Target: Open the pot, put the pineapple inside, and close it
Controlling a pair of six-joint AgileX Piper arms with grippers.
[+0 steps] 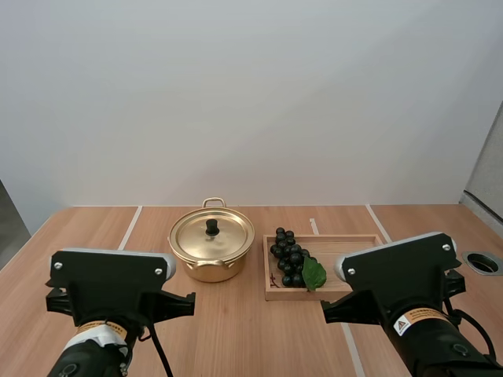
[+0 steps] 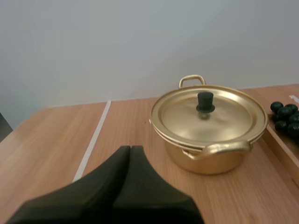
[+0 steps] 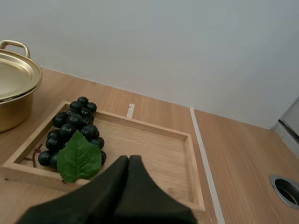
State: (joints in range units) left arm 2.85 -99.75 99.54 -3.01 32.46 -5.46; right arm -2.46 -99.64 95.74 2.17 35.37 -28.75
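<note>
Wood-grain surface (image 1: pixel 236 338) lies bare at the left, crossed by a pale line (image 1: pixel 130 228). There the left tool (image 2: pixel 130 150) is closed on nothing, fingers pressed together, short of the gold pot (image 2: pixel 210 162), whose lid (image 2: pixel 182 116) sits on, black knob (image 2: pixel 204 101) upright. Just right of the pot lies a wooden tray (image 1: pixel 346 239). Dark grapes (image 1: pixel 288 257) with a green leaf (image 1: pixel 314 273) fill its left end, and the rest is open. Over the tray's near rim hangs the right tool (image 3: pixel 129 159), likewise closed and empty. Print on the arms' stickers (image 1: pixel 414 320) is unreadable. A round hole (image 1: pixel 482 262) sits near the right edge.
</note>
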